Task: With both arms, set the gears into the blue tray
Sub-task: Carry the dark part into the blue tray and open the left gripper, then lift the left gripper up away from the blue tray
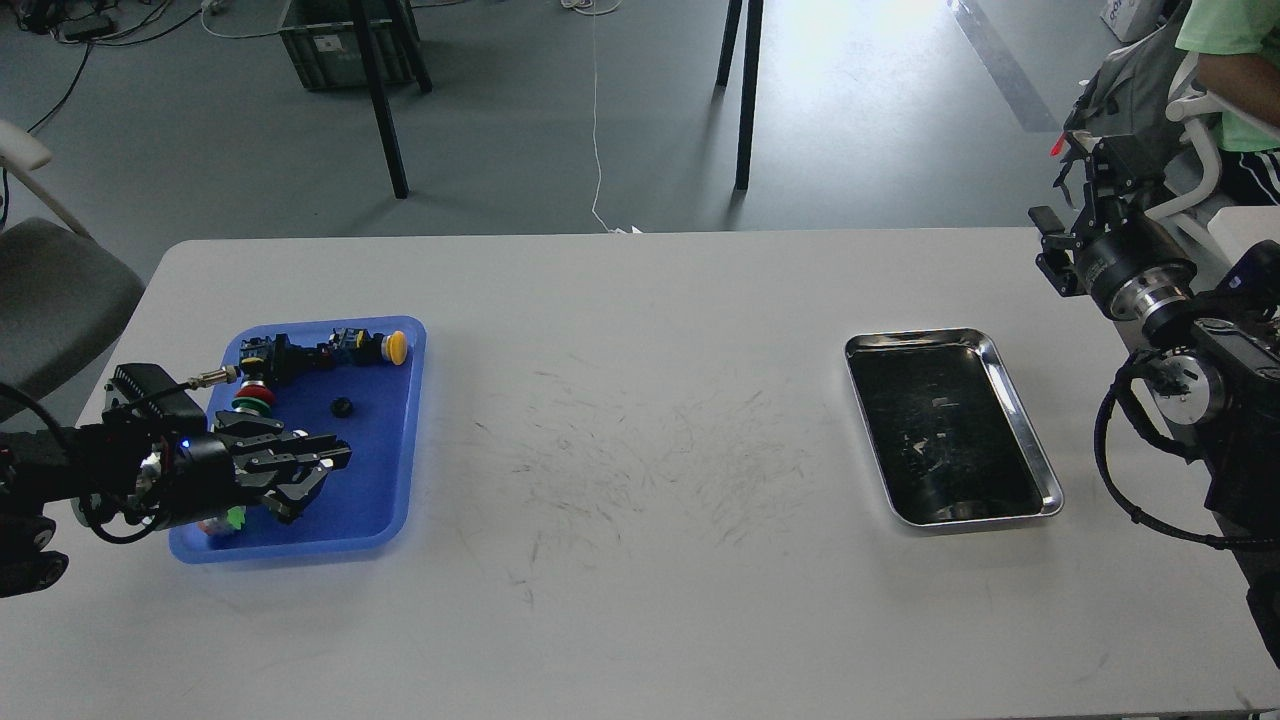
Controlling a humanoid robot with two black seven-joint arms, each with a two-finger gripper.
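The blue tray [385,470] lies at the table's left end. One gear [343,406], a tiny black ring, rests on its bare floor right of centre. My left gripper [315,474] hovers over the tray's near half, a little below and left of the gear, nearly closed with nothing between its fingers. My right gripper [1072,200] is raised at the far right edge, beyond the table's corner; it is dark and small, and its fingers are wide open.
Push-button switches with yellow [397,346], red and green caps [255,398] lie along the blue tray's far and left sides. A steel tray [915,337] with a dark inside sits at the right. A seated person [1235,60] is at the top right.
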